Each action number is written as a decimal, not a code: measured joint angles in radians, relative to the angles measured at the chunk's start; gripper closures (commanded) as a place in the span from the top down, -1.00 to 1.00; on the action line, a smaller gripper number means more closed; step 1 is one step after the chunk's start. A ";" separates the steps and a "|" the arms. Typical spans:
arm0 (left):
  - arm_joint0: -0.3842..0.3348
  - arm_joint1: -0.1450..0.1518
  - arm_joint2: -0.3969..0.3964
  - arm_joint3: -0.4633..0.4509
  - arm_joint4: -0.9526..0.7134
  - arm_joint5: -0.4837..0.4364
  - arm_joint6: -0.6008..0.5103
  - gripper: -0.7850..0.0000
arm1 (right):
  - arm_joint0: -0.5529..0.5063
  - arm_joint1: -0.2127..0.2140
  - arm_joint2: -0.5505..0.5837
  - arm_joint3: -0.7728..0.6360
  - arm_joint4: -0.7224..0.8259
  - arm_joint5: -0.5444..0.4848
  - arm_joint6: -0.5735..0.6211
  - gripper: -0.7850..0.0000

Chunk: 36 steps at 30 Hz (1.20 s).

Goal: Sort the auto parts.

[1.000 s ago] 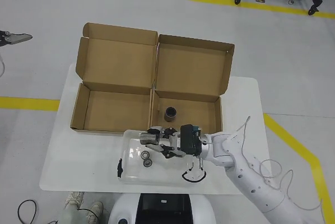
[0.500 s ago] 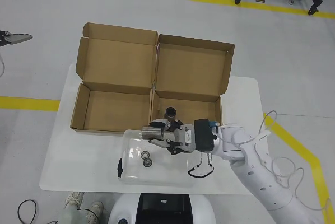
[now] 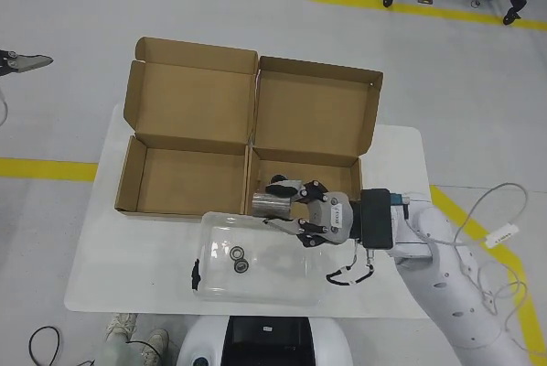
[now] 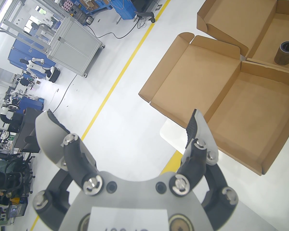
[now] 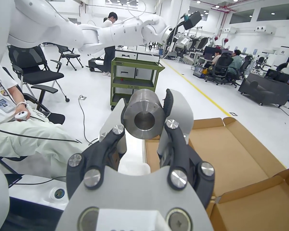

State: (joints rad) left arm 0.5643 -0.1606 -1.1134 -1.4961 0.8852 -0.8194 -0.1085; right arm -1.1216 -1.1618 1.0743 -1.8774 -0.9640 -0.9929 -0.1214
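My right gripper [image 3: 275,207] [image 5: 144,111] is shut on a silver metal cylinder [image 3: 266,203] [image 5: 144,118], held sideways over the seam between the clear plastic tray [image 3: 209,274] and the front wall of the right cardboard box [image 3: 333,188] [image 5: 231,159]. A dark cylinder [image 3: 275,180] [image 4: 284,53] stands in that box, just behind the gripper. Two small bearings [image 3: 240,258] lie in the tray. The left cardboard box [image 3: 177,181] [image 4: 231,111] holds nothing. My left gripper [image 3: 22,62] [image 4: 122,126] hangs open off the table's far left, above the floor.
Both boxes have their lids [image 3: 255,91] folded back nearly flat at the rear of the white table [image 3: 392,165]. A black cable loop [image 3: 347,277] dangles under the right wrist. A seated person [image 5: 19,126] is beside the table.
The right gripper has risen out of the tray with the silver cylinder and drawn back and to the right, toward the right box. The left arm has kept still.
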 measured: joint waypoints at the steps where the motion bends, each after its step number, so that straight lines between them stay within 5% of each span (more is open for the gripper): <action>1: 0.000 0.000 0.000 0.000 0.000 0.000 0.000 1.00 | 0.001 0.000 0.004 0.000 0.001 0.000 -0.006 -1.00; 13: 0.000 0.000 0.000 0.000 0.000 0.000 0.000 1.00 | 0.015 -0.009 0.039 0.017 -0.039 0.008 -0.133 -1.00; 28: 0.000 0.000 0.000 0.000 0.000 0.000 0.000 1.00 | -0.119 -0.011 0.049 0.015 -0.266 0.060 -0.353 -1.00; 32: 0.000 0.000 0.000 0.000 0.000 0.000 0.000 1.00 | -0.106 -0.015 0.018 0.044 -0.301 0.071 -0.319 -1.00; 36: 0.000 0.000 0.000 0.000 0.000 0.000 0.000 1.00 | -0.097 -0.014 0.000 0.057 -0.284 0.097 -0.146 -1.00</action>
State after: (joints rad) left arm 0.5643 -0.1606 -1.1134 -1.4961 0.8852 -0.8194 -0.1085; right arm -1.2186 -1.1756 1.0742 -1.8205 -1.2481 -0.8957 -0.2674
